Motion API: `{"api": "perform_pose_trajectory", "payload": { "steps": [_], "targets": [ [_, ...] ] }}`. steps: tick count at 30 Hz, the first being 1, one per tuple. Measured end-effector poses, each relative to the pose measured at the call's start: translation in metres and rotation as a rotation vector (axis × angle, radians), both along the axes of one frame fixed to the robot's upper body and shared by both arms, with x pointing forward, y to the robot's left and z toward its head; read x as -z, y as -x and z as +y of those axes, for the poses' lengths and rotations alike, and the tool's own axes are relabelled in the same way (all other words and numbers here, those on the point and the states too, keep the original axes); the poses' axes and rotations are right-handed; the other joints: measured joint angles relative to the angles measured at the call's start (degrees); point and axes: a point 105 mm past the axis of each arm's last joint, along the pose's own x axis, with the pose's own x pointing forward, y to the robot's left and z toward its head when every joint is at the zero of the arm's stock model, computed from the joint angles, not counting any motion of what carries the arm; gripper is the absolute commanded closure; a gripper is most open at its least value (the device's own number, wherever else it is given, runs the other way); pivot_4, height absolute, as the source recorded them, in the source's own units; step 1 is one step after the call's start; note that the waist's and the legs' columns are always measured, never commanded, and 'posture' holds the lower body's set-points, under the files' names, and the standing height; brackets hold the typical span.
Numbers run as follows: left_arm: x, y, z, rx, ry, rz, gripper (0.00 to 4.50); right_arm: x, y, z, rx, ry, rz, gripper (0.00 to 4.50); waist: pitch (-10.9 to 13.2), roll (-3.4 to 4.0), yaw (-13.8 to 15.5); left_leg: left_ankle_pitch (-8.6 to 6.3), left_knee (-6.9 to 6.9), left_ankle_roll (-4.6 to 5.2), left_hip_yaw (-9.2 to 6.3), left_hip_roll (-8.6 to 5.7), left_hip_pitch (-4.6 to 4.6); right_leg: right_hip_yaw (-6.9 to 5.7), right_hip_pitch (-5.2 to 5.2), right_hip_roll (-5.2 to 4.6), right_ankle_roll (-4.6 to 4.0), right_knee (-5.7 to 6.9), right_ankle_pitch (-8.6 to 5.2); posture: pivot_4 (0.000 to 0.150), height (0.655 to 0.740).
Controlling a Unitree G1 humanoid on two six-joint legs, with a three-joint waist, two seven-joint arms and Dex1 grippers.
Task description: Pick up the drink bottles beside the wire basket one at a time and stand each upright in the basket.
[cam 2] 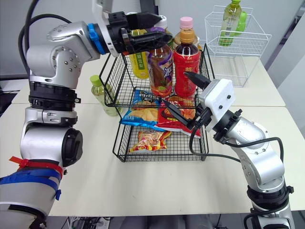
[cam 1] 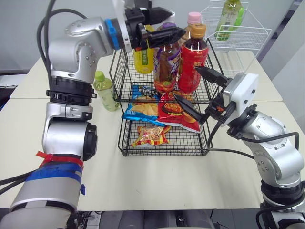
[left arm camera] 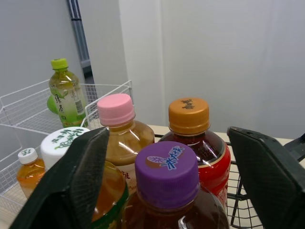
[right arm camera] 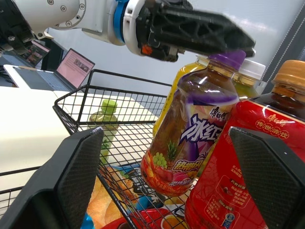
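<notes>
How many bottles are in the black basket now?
5: purple-capped bottle front left, red bottle front right, yellow bottle back left, white-capped bottle behind the purple-capped one, pink-capped bottle back right. More may be hidden.

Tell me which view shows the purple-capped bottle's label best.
The right wrist view: the purple-capped bottle faces it close, label towards the camera, cap to base. The left wrist view gives its cap from above; the eye views show it smaller, standing in the wire basket under the left gripper.

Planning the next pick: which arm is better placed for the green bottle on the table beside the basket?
Left. The green bottle stands by the basket's left side, near the left hand; the right hand is across the basket.
</notes>
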Motion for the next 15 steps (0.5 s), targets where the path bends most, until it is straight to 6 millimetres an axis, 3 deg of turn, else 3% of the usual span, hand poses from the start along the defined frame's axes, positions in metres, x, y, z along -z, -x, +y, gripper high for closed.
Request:
{"api": "perform_pose_trajectory", "payload": {
  "steps": [3,8,11,15],
  "targets": [
    [-0.003,0.013,0.021,-0.015,0.012,-0.016,0.03,0.002,0.0,0.003,-0.035,0.004,0.02,0.0,-0.03,0.06,-0.49,0.0,-0.01,0.0,0.03,0.02,0.05,0.04,0.01,0.0,0.0,0.01,0.0,0.15,0.74],
    [0.01,0.015,0.065,-0.186,0.063,0.03,0.03,0.004,0.0,0.01,-0.116,0.019,0.049,0.0,-0.05,0.09,-0.87,0.01,0.07,0.0,-0.05,0.05,0.06,-0.01,0.04,0.02,0.0,0.08,0.0,0.15,0.74],
    [0.019,0.023,0.1,-0.356,0.113,0.025,0.03,0.005,0.001,0.021,-0.209,0.035,0.073,0.0,-0.05,0.09,-1.02,0.0,0.06,0.0,0.01,0.05,0.11,0.04,0.07,0.0,0.0,0.07,0.01,0.15,0.74],
    [0.046,0.037,0.159,-0.645,0.149,0.032,0.03,0.008,-0.003,0.033,-0.323,0.044,0.11,0.0,-0.06,0.08,-1.13,0.0,0.05,0.0,0.0,0.11,0.12,0.02,0.04,0.02,-0.01,0.08,0.02,0.15,0.74]
  ]
}}
